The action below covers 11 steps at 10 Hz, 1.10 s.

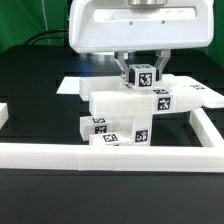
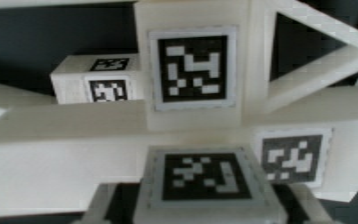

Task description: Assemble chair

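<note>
Upper centre of the exterior view: the gripper (image 1: 144, 64) clamps a small tagged block (image 1: 142, 77) atop the half-built chair (image 1: 125, 110) (apparently seating it). Next likely needs a twist to screw it in.

no readable text, only black-and-white square tags (image 2: 194, 65) on the chair (image 1: 120, 103).

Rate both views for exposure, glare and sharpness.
Exterior view: bright, even light. The chunky white plastic chair parts stand out sharply against the black table, and their tags stay legible. Wrist view: very close and soft all over. The nearest tagged white block has smeared tag edges, and there is no obvious glare.
</note>
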Available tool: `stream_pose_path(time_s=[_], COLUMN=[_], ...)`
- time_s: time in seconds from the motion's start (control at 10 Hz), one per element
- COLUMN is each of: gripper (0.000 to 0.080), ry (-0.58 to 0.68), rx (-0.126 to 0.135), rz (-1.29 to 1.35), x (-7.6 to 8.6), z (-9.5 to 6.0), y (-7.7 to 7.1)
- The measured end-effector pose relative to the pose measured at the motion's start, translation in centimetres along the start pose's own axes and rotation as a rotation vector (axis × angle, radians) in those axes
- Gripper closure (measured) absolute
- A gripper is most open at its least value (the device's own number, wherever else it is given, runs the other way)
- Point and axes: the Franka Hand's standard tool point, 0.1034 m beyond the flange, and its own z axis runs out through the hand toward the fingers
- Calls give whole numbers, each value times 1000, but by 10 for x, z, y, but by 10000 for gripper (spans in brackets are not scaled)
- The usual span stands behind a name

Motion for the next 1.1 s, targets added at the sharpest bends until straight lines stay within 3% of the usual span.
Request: stream_pose_path(time_s=[1.1], gripper=[532], ry=[-3], rx=[11], rz=[722], x=[0], z=[1], y=[-4])
